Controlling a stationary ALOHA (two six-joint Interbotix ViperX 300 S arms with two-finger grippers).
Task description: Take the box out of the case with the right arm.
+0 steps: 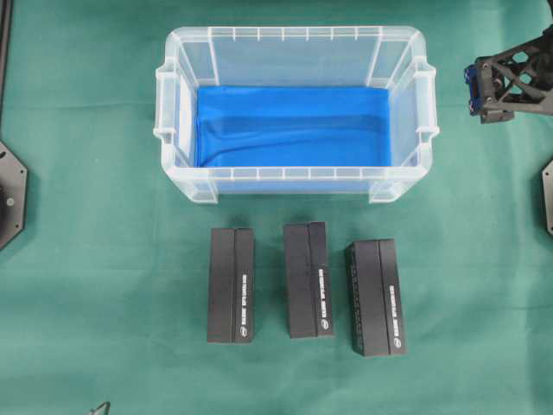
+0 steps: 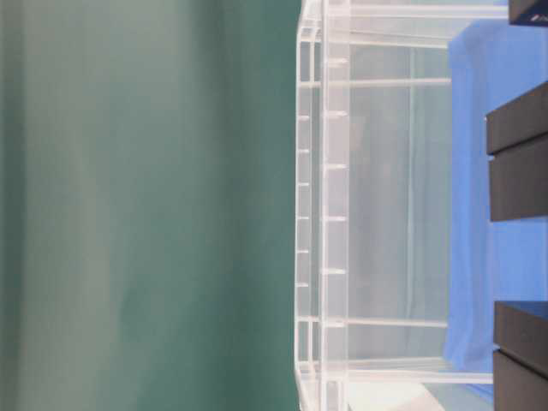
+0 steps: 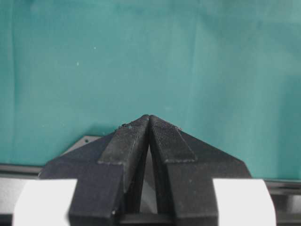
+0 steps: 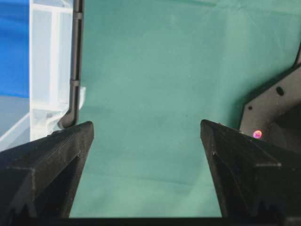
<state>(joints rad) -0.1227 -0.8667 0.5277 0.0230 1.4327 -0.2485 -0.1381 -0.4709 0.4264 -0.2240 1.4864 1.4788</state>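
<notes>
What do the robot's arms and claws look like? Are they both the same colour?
Mostly black. The right arm is black with a criss-cross frame and a small blue part. The right gripper has two chunky black wedge fingers. The left gripper has ridged black fingers coming to a point, with white patches on its body.

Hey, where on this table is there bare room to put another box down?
The case holds nothing on its blue lining, so that floor is free. Bare green cloth lies left of the left box, and more right of the right box. It is crowded in front of the case, where the three boxes, including the middle box, stand with narrow gaps.
</notes>
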